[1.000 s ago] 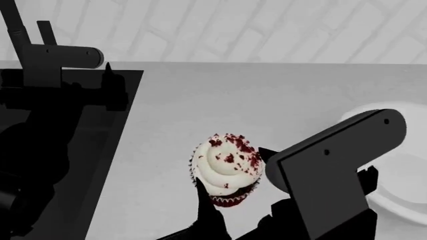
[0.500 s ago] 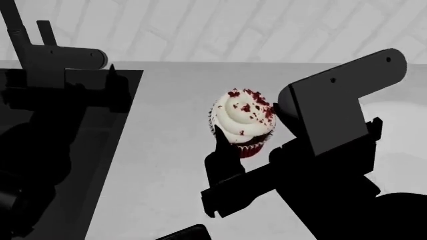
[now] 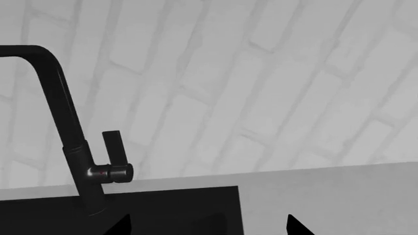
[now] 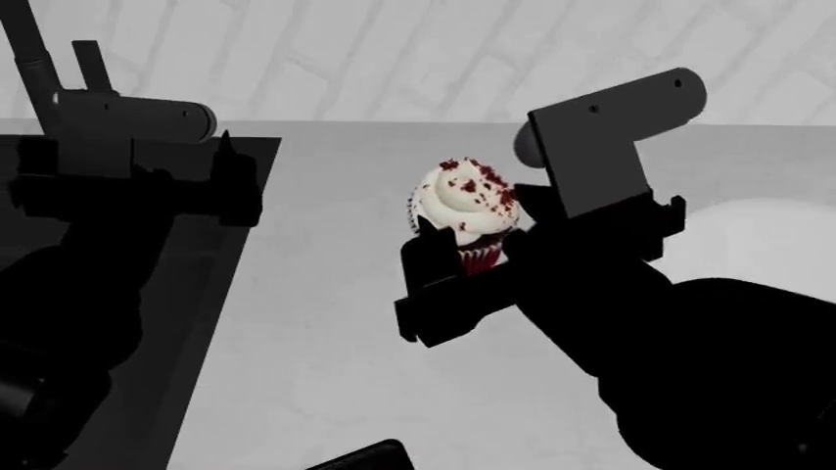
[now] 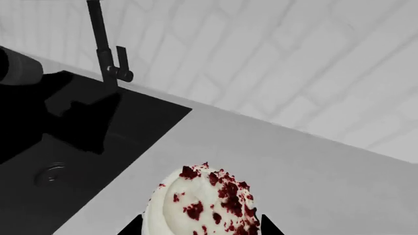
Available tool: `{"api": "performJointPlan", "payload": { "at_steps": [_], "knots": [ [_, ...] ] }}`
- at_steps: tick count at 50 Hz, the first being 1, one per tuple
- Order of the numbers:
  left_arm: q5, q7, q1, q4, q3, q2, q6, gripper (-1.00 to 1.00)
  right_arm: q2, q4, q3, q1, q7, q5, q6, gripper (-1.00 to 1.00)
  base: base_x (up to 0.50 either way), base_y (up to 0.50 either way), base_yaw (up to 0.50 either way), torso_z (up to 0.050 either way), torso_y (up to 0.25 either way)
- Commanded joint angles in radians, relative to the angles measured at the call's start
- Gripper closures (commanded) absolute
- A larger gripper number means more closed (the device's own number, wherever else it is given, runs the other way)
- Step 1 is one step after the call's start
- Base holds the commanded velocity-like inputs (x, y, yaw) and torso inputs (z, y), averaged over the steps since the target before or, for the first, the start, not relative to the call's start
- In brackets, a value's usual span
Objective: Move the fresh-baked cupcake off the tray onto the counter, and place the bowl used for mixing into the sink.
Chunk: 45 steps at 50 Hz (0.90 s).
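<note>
Cupcake (image 4: 467, 208) clamped in right end effector (image 4: 473, 245).
Held above the counter (image 4: 340, 323), near the sink's (image 4: 183, 294) right edge; left end effector (image 3: 205, 226) apart over the sink.

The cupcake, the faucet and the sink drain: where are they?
cupcake (image 4: 465, 208), head view, on its white frosting.
faucet (image 3: 68, 142), left wrist view, on its upright pipe.
sink drain (image 5: 51, 173), right wrist view, on the round metal ring.

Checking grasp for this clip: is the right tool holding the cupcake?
Yes, the right tool has its fingers on either side of the cupcake, lifted above the counter.
</note>
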Motion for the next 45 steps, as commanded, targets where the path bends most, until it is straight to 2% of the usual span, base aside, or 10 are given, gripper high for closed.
{"api": "performJointPlan", "payload": {
  "at_steps": [1,17,45],
  "knots": [
    [-0.009,-0.004,0.002,0.009,-0.001,-0.003,-0.003,-1.00,-0.040,0.167,-0.106,0.016,-0.165,-0.183,-0.110,1.00,0.00,0.00,0.00,0.000,0.000],
    [-0.015,-0.004,-0.006,0.008,0.005,-0.003,-0.004,-1.00,-0.084,0.325,-0.174,0.011,-0.272,-0.275,-0.218,1.00,0.00,0.00,0.00,0.000,0.000],
    [-0.026,-0.007,-0.005,0.007,0.015,-0.005,-0.004,-1.00,-0.119,0.423,-0.221,-0.034,-0.323,-0.319,-0.287,1.00,0.00,0.00,0.00,0.000,0.000]
  ]
}}
